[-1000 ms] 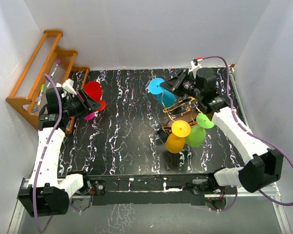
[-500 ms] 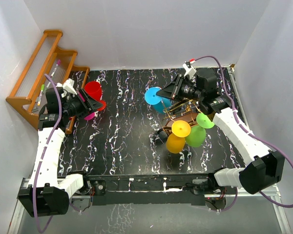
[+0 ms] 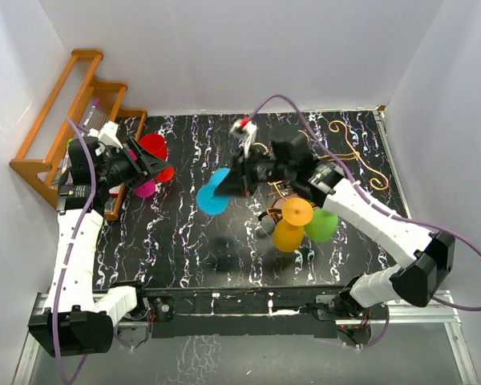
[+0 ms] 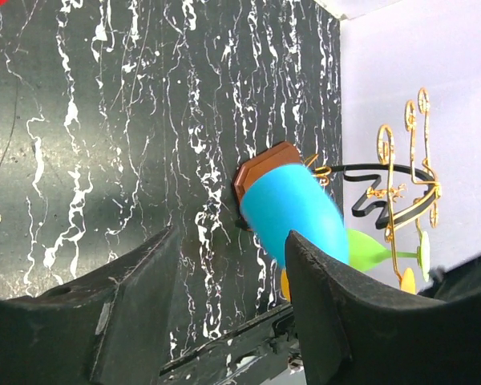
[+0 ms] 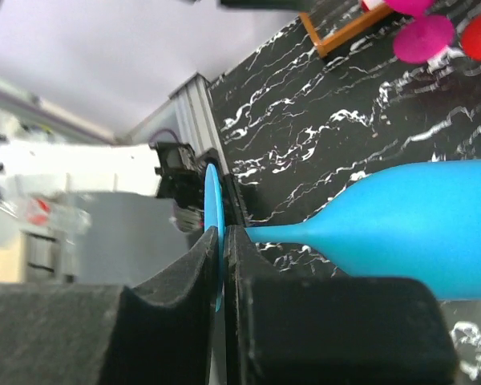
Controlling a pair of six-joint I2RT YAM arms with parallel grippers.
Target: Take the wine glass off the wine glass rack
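Note:
The wine glass rack (image 3: 264, 226) has a gold wire frame on a dark brown base and stands right of the table's middle; it also shows in the left wrist view (image 4: 407, 152). A yellow glass (image 3: 290, 233) and a green glass (image 3: 321, 224) hang on it. My right gripper (image 3: 239, 172) is shut on the flat foot of the blue wine glass (image 3: 212, 198). It holds the glass upside down in the air, left of the rack and free of it. In the right wrist view my gripper (image 5: 223, 241) pinches the foot, with the bowl (image 5: 417, 224) out to the right. My left gripper (image 4: 224, 273) is open and empty.
A red glass (image 3: 154, 147) and a magenta one (image 3: 147, 189) stand by my left gripper (image 3: 144, 166) at the far left. The orange-brown stepped shelf (image 3: 72, 112) with pens is in the back-left corner. More gold scroll wire (image 3: 354, 148) shows behind my right arm.
My right arm has swung left from the back of the rack to the table's middle, carrying the blue glass away from the wire frame. My left arm has barely shifted.

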